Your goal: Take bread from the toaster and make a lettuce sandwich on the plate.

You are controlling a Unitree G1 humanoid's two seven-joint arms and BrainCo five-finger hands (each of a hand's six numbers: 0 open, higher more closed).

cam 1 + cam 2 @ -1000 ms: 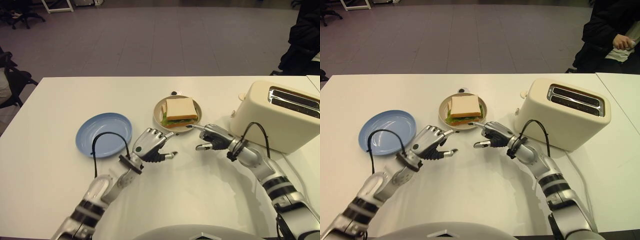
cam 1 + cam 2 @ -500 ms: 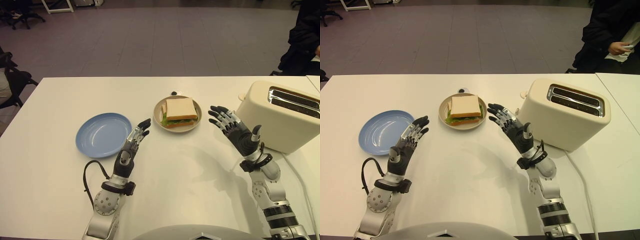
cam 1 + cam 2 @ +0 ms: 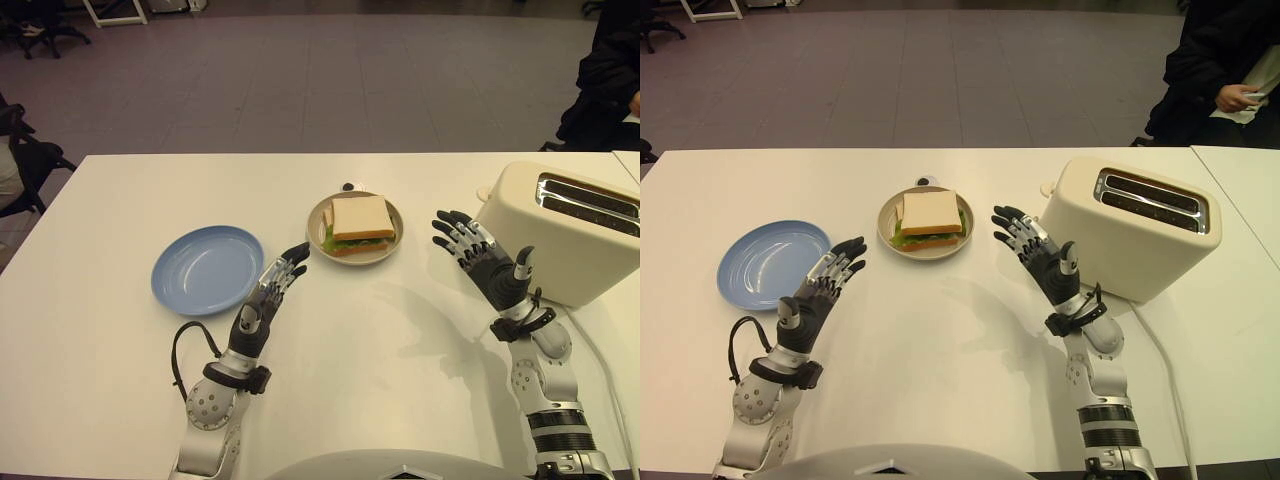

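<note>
- I see the sandwich (image 3: pixel 358 222) resting on a small round beige plate (image 3: pixel 356 259), towards the far middle of the white table (image 3: pixel 380 360).
- Its top is a square slice of pale bread, and green lettuce (image 3: pixel 330 240) shows at the left edge between the slices.
- A small dark object (image 3: pixel 348 186) sits just behind the beige plate; I cannot tell what it is.
- My left hand (image 3: pixel 262 300) is raised above the table, near the plate's front left. Its fingers are straight and spread apart, holding nothing, and the fingertips point towards the plate.
- My right hand (image 3: pixel 488 265) is raised on the other side, between the plate and the toaster. The palm is turned upward and the fingers are fanned apart, holding nothing.
- A cream, rounded, two-slot toaster (image 3: pixel 560 235) stands at the table's right side, well apart from the plate. Its two long slots (image 3: pixel 588 203) face up and look dark inside.
- A white cord (image 3: pixel 1162 352) runs from the toaster along the table towards me.
- A round light-blue plate (image 3: pixel 207 268) lies to the left of the sandwich, near my left hand but not touching it.
</note>
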